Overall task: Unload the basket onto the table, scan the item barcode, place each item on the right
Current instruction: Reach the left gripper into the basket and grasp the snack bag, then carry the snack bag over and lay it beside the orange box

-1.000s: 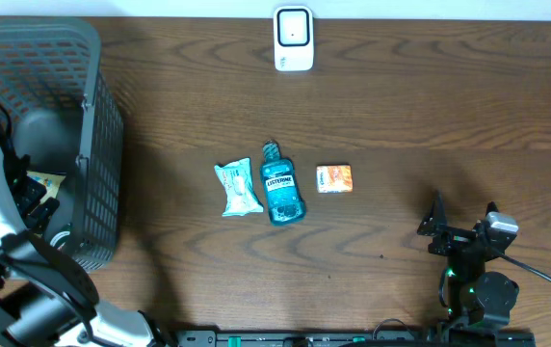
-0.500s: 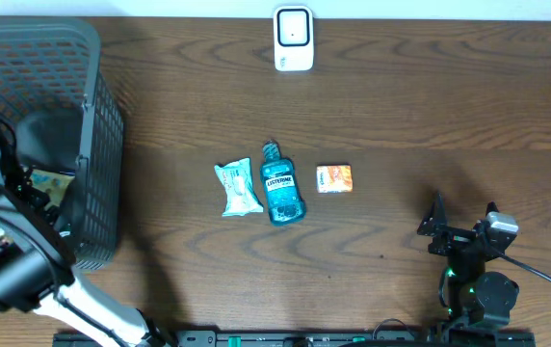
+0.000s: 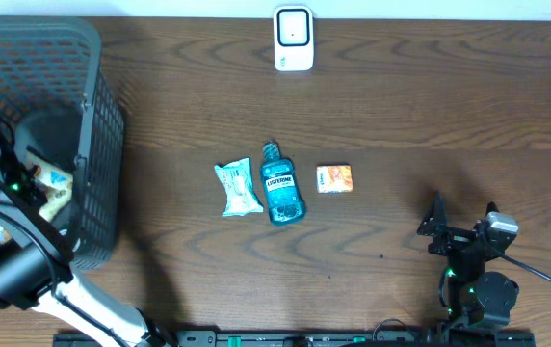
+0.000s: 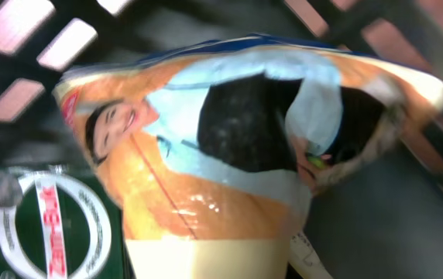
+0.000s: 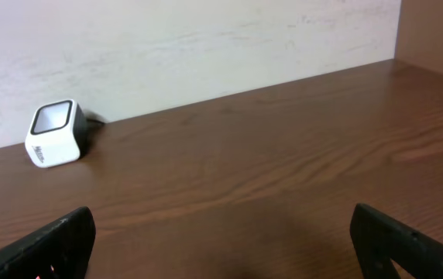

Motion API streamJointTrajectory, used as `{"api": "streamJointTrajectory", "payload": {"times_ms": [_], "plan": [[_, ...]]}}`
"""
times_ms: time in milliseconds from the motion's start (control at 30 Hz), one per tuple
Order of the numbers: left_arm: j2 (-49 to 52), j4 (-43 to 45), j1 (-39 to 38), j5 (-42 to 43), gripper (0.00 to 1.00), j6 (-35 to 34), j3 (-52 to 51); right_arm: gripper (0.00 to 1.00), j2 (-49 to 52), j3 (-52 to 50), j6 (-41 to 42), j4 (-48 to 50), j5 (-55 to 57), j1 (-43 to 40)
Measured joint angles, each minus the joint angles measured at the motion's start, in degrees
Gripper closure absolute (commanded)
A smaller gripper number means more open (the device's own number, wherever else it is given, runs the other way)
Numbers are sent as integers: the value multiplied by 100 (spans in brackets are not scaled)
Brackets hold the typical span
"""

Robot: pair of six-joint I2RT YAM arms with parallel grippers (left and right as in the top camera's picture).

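Note:
My left gripper [image 3: 33,191] is down inside the dark mesh basket [image 3: 97,116] at the table's left end, shut on an orange and light-blue snack bag [image 3: 52,183]. That bag [image 4: 206,155] fills the left wrist view, with my own fingers hidden behind it. The white barcode scanner [image 3: 293,39] stands at the table's far edge, and also shows far left in the right wrist view [image 5: 53,133]. My right gripper [image 3: 463,228] rests near the front right edge, open with nothing between its fingers [image 5: 229,248].
A pale teal pouch [image 3: 238,188], a blue mouthwash bottle [image 3: 281,193] and a small orange box [image 3: 333,178] lie in a row mid-table. A green packet with a round logo [image 4: 47,225] lies beside the bag in the basket.
My left gripper has gone from open to shut on the snack bag inside the basket, and the bag has shifted slightly. The right arm has not moved.

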Motion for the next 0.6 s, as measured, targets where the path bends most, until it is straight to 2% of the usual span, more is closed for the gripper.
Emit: {"api": "streamJointTrajectory", "payload": {"times_ms": [133, 333, 500, 600], "plan": [[-667, 726, 0, 525, 93, 704, 13, 1, 0, 0, 0, 0, 0, 0], [-2498, 1836, -22, 1429, 92, 1469, 107, 1, 0, 0, 0, 0, 0, 0], [-3923, 2846, -70, 2583, 93, 2006, 195, 1, 0, 0, 0, 0, 0, 0], [-4461, 3543, -448, 3257, 92, 2562, 229, 1, 0, 0, 0, 2, 0, 0]]}}
